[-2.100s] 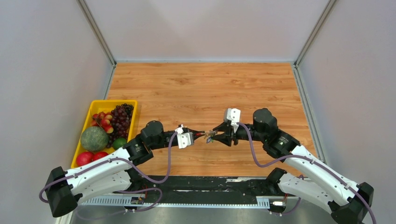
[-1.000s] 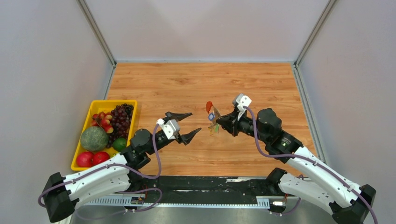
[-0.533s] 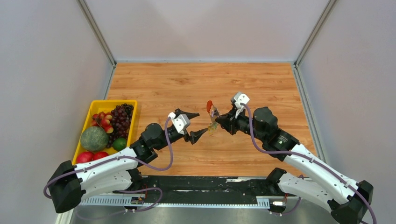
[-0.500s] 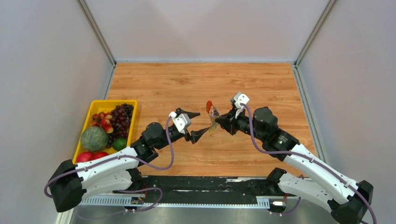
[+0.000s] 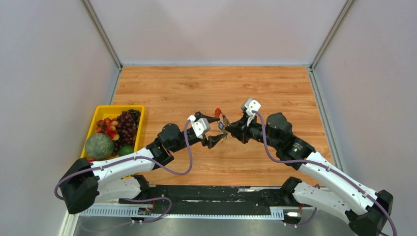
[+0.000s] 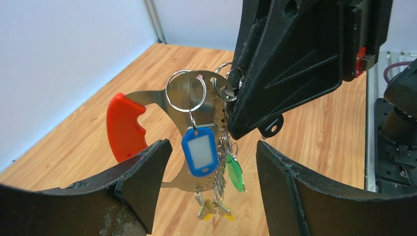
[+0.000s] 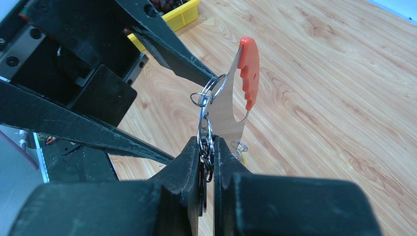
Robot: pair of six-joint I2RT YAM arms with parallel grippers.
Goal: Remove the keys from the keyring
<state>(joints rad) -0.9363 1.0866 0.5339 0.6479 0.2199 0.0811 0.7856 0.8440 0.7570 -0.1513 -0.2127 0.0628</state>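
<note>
Keyring (image 7: 227, 115) is held clenched by right gripper (image 7: 207, 145) as left gripper (image 6: 212, 147), fingers spread, is brought up around keys (image 6: 235, 173) for removal.

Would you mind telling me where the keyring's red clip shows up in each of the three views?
Top external: red clip near the picture's centre, slightly above the middle.
Left wrist: left of centre, at mid-height.
Right wrist: upper middle, a little right of centre.
Shared landmark: the right fingers, shut on the keyring next to the clip.
</note>
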